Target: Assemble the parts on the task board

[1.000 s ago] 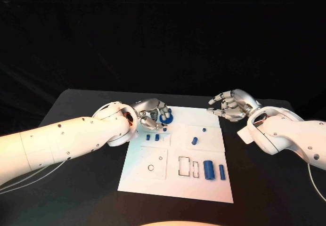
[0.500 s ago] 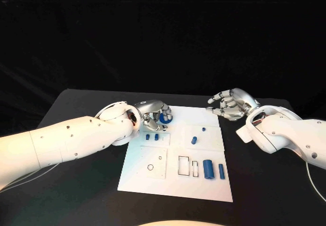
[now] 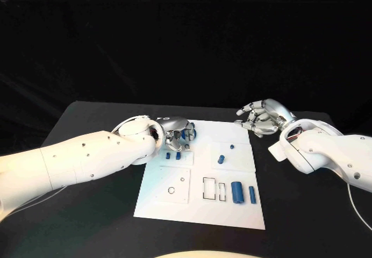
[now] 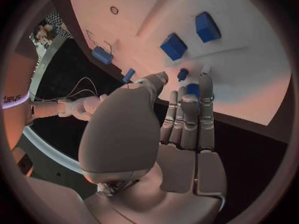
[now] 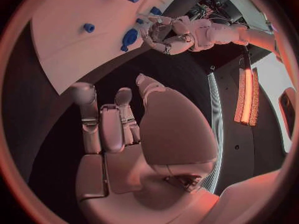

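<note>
The white task board [image 3: 233, 212] lies in the middle of the table. My left hand [image 3: 177, 134] is at its far left corner and reaches around a small blue peg beside a blue ring [image 3: 184, 142], low over the board. In the left wrist view the ring [image 4: 192, 89] peeks from behind the fingers [image 4: 187, 119], beside the small blue peg [image 4: 182, 74]. My right hand [image 3: 263, 119] hovers off the far right corner, fingers loosely apart and holding nothing. On the board are two small blue blocks [image 3: 172, 156], an oblong piece [image 3: 222, 159] and two cylinders [image 3: 243, 194].
Empty rectangular slots [image 3: 214, 190] and a round outline [image 3: 171, 191] mark the board's near half. A small blue peg [image 3: 233, 147] stands near the far right. Black table [image 3: 85, 215] surrounds the board on all sides.
My left hand has turned and moved slightly right and lower, while the blue ring has stayed in place. The right hand has drifted slightly farther away.
</note>
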Motion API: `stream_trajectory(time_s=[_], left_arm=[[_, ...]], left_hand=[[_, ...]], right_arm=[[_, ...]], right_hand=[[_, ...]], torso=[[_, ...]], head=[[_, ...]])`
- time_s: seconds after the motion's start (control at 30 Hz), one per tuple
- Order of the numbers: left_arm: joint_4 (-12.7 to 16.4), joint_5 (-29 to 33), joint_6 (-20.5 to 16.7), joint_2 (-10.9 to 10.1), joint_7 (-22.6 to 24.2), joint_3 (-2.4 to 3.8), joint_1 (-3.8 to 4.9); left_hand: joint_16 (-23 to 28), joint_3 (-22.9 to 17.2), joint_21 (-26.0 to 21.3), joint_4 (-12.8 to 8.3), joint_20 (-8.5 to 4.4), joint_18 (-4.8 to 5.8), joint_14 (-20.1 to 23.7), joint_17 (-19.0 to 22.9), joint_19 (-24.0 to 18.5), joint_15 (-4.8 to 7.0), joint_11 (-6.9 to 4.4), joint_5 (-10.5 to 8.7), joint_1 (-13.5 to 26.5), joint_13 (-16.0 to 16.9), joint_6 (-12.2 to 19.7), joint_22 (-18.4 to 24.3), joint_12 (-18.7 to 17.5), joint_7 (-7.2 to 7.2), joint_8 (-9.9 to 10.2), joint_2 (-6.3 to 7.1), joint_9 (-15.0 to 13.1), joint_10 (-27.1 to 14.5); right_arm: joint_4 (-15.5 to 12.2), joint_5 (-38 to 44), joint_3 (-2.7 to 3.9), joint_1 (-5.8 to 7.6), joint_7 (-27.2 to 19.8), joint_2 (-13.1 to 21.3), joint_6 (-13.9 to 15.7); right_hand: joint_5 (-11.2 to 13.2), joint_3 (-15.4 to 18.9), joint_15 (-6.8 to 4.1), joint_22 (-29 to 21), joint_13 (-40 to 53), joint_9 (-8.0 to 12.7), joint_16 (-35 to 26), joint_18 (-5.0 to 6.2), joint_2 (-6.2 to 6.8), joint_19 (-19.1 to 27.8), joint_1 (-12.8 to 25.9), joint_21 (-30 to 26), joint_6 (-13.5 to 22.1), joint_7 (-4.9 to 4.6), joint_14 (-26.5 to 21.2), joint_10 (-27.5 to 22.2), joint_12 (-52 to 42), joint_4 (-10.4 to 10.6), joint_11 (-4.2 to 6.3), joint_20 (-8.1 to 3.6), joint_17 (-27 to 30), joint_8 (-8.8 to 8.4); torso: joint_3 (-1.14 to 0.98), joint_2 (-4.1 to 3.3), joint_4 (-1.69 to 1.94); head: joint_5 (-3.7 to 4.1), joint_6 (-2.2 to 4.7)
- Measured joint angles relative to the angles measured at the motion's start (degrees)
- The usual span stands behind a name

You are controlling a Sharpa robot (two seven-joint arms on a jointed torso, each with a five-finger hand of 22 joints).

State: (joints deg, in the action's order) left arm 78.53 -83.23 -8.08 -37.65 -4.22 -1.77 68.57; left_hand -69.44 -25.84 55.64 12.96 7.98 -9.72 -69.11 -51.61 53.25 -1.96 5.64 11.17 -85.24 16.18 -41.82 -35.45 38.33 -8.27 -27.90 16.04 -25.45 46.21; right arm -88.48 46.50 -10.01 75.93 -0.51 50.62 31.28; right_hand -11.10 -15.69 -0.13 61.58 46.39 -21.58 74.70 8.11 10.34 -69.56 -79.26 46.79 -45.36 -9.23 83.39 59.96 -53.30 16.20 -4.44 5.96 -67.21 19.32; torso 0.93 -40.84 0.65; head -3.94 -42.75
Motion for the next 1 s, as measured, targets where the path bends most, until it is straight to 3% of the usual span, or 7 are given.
stream_trajectory(time_s=[0.03, 0.23, 0.27, 0.47, 0.57, 1.0], left_arm=[[-0.2, -0.1, 0.2, 0.1, -0.2, 0.00, 0.00], [-1.1, -0.5, 0.8, 0.7, -0.8, -0.03, 0.01], [-1.2, -0.6, 0.9, 0.7, -0.9, -0.04, 0.01], [-2.2, -0.8, 1.4, 1.5, -1.3, -0.24, 0.01], [-2.6, -0.8, 1.7, 1.8, -1.4, -0.36, 0.01], [-3.3, -0.8, 3.7, 2.2, -1.6, -0.57, 0.06]], left_hand=[[0.0, 0.0, 0.0, 0.0, 0.00, 0.00, 0.0, 0.1, 0.0, 0.00, 0.00, 0.00, 0.0, 0.0, 0.0, 0.0, 0.0, 0.02, 0.0, 0.00, 0.0, 0.0], [0.0, -0.3, 0.2, 0.3, 0.00, 0.00, 0.0, 0.5, 0.0, 0.00, 0.00, 0.00, -0.5, -0.3, -0.6, -0.2, 0.0, 0.16, 0.3, -0.55, 0.4, 0.0], [0.0, -0.3, 0.2, 0.3, 0.00, 0.00, 0.0, 0.5, 0.0, 0.00, 0.00, 0.00, -0.5, -0.3, -0.6, -0.2, 0.0, 0.17, 0.3, -0.54, 0.5, 0.0], [-0.2, -1.1, 0.7, 0.2, 0.00, 0.00, 0.0, 0.5, 0.0, 0.00, 0.00, 0.00, -1.0, -0.6, -1.1, -0.5, 0.0, 0.12, 0.4, -0.99, 0.9, 0.0], [-0.6, -1.5, 0.8, 0.1, 0.00, 0.00, 0.0, 0.3, 0.0, 0.00, 0.20, 0.00, -1.3, -0.7, -1.4, -0.6, 0.0, 0.00, 0.4, -1.28, 1.1, 0.2], [-1.8, -2.2, 1.7, -0.2, 0.00, 0.00, -0.2, -0.7, 0.0, 0.19, -0.01, 0.00, -1.7, -0.9, -2.6, -1.2, 0.0, 0.18, 0.7, -1.28, 1.7, 1.2]], right_arm=[[0.0, -0.1, 0.00, 0.00, -0.1, 0.0, 0.1], [0.0, -0.5, 0.00, 0.00, -0.6, 0.0, 0.5], [0.0, -0.5, 0.00, 0.00, -0.7, 0.0, 0.6], [0.0, -0.9, 0.00, 0.00, -1.3, -0.1, 1.0], [0.0, -1.1, 0.00, 0.00, -1.6, -0.1, 1.2], [0.0, -1.7, 0.00, 0.00, -2.3, -0.1, 1.5]], right_hand=[[0.0, -0.2, 0.02, -1.7, -1.5, 0.1, -1.6, 0.76, 0.00, 0.9, 0.0, -2.6, 0.2, -0.01, -0.5, -0.6, 1.3, 0.0, -0.02, -0.03, 1.6, 0.07], [0.0, -0.6, 0.00, -5.9, -3.8, 0.1, -5.3, 0.77, 0.00, 2.6, 0.0, -8.9, 0.2, 0.00, -1.2, -1.3, 3.0, -0.1, 0.12, 0.00, 5.1, 0.43], [0.0, -0.8, -0.06, -7.1, -4.2, 0.1, -6.4, 1.38, 0.00, 3.2, 0.0, -10.8, 0.2, 0.00, -1.6, -1.3, 3.3, -0.1, 0.12, -0.01, 6.3, 0.43], [0.0, -2.1, 0.40, -12.4, -8.8, 0.3, -21.8, 1.66, 0.00, 4.7, 0.0, -18.6, 0.9, -0.49, -6.9, -2.8, 7.3, 0.0, -0.29, 0.42, 19.7, 0.99], [0.0, -2.3, 0.63, -13.8, -10.6, 0.4, -27.2, 1.66, 0.24, 5.0, -0.2, -20.5, 1.0, -0.48, -8.3, -3.3, 8.5, -0.1, -0.39, 0.61, 23.6, 1.08], [0.0, -2.5, 0.84, -14.5, -11.4, 0.4, -28.9, 1.66, 0.30, 5.0, -0.3, -21.2, 1.0, -0.47, -8.5, -3.3, 8.5, -0.2, -0.39, 0.61, 24.5, 1.07]], torso=[[0.01, 0.01, 0.00], [0.01, 0.01, 0.03], [0.01, 0.01, 0.03], [0.02, 0.01, 0.03], [0.02, 0.01, 0.03], [-0.01, 0.01, 0.07]], head=[[0.01, -0.01], [0.08, -0.01], [0.08, -0.01], [0.13, 0.04], [0.15, 0.04], [0.30, -0.23]])
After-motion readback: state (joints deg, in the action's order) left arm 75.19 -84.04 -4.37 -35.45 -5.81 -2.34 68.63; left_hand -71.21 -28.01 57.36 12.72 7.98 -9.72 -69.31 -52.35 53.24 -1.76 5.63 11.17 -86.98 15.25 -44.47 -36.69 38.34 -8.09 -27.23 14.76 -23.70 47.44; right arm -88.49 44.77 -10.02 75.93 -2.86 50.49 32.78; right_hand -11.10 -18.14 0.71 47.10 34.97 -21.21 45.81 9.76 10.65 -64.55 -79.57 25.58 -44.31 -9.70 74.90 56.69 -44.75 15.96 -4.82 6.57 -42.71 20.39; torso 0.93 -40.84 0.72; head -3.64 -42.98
